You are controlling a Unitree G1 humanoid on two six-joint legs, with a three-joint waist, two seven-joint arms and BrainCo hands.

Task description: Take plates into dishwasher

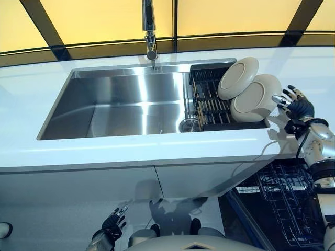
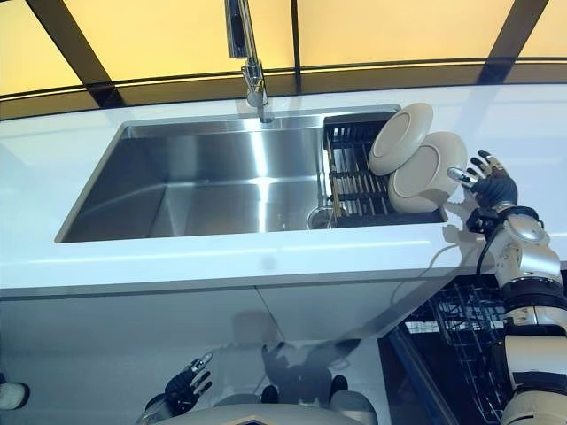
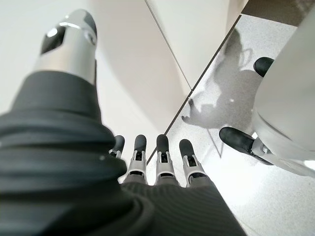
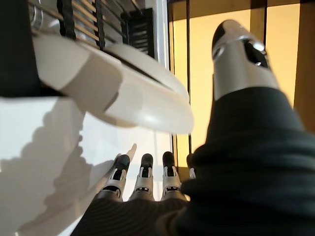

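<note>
Two cream plates lean on edge in a black drying rack (image 1: pixel 209 104) at the right end of the sink. The farther plate (image 1: pixel 238 78) overlaps the nearer plate (image 1: pixel 256 98). My right hand (image 1: pixel 297 106) is open above the white counter, just right of the nearer plate, fingers spread and apart from its rim. In the right wrist view the nearer plate (image 4: pixel 118 93) looms close past the straight fingers (image 4: pixel 142 172). My left hand (image 1: pixel 112 226) hangs low by the cabinet front, open and empty. The dishwasher's dark wire rack (image 1: pixel 285 201) is pulled out at the lower right.
A steel sink (image 1: pixel 131 107) with a tall tap (image 1: pixel 150 31) fills the middle of the white counter (image 1: pixel 31 89). White cabinet doors (image 1: pixel 78 183) run below. The dishwasher rack (image 2: pixel 469 328) stands under my right arm.
</note>
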